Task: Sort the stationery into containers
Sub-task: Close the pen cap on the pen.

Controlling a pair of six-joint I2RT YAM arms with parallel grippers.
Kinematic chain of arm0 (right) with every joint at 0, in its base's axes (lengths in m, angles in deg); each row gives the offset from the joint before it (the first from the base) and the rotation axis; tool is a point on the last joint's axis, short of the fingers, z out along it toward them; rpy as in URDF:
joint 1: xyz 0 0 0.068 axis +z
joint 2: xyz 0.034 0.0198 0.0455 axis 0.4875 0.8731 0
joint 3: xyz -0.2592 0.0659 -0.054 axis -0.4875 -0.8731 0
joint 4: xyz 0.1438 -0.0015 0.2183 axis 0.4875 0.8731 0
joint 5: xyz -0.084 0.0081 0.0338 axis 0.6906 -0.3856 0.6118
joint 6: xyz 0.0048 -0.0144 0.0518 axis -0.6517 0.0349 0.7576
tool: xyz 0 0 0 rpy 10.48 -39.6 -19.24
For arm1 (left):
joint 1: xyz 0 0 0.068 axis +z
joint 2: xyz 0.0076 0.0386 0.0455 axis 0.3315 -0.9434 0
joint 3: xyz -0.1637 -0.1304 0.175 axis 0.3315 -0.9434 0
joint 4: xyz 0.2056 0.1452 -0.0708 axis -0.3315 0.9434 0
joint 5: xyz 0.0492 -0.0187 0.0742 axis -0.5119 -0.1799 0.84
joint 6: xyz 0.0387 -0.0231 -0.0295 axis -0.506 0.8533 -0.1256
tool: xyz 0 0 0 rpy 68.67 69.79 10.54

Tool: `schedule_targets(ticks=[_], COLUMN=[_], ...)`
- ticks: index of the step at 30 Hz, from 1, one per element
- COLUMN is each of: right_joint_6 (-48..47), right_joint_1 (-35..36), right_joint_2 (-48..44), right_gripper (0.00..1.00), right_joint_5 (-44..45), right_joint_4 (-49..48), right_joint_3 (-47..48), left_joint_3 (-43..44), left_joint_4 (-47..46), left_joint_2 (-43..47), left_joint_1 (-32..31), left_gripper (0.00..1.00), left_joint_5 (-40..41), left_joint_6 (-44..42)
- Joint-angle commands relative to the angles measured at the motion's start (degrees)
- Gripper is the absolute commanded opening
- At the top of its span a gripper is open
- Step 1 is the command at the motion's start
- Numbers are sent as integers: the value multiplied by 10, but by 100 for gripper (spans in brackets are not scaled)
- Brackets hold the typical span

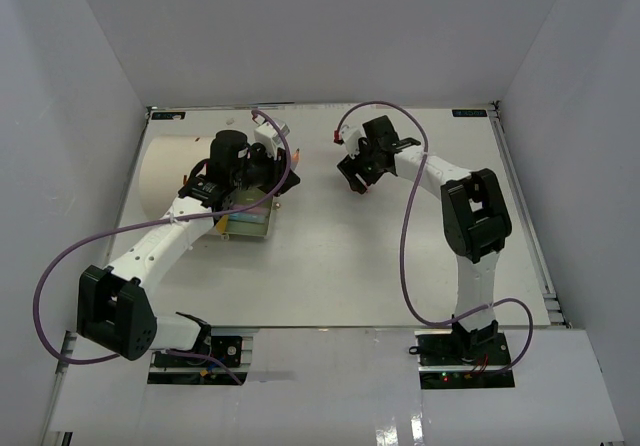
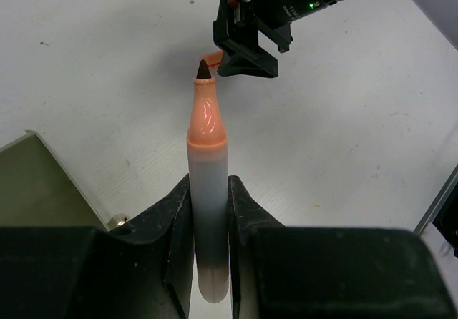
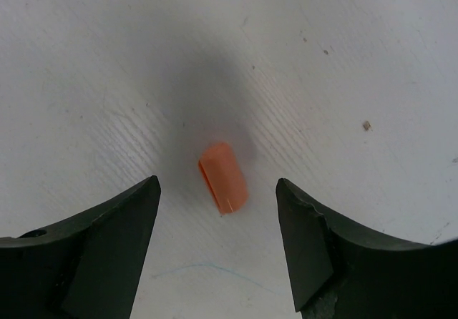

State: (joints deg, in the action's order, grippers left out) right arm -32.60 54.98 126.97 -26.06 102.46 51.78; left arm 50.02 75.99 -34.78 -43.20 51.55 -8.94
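Right gripper (image 3: 216, 181): jaws spread wide and empty, hanging directly over the orange cap (image 3: 223, 177). The cap lies on its side on the table (image 3: 107, 61), between the two fingers, touching neither and slightly skewed to their closing line. Step in hand, as judged: picking up the cap, so turn your wrist a little so the pads meet its long sides, descend straight, and close gently, since a short round cap will likely roll or squirt out. Left gripper (image 2: 209, 184): clamped on the pale barrel of the uncapped orange marker (image 2: 207, 126), tip bare and pointing toward the right gripper, a drawer (image 2: 36, 183) just beside it.
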Motion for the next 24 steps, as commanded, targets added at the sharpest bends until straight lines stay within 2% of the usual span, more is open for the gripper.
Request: schedule_targets(ticks=[1, 8, 17, 24], right_joint_6=[-37, -52, -68, -61], right_joint_1=[17, 23, 34, 36], right_joint_2=[24, 75, 96, 102], right_gripper=[72, 63, 57, 44], right_joint_5=[22, 66, 108, 116], right_joint_4=[28, 48, 73, 88], right_joint_3=[47, 83, 99, 103], left_joint_3=[1, 1, 1, 0], left_joint_4=[3, 4, 3, 3], left_joint_2=[26, 32, 35, 35], left_joint_1=[-1, -2, -1, -1], left_gripper=[0, 0, 0, 0], left_joint_5=[7, 10, 5, 1], left_joint_6=[-8, -11, -9, -9])
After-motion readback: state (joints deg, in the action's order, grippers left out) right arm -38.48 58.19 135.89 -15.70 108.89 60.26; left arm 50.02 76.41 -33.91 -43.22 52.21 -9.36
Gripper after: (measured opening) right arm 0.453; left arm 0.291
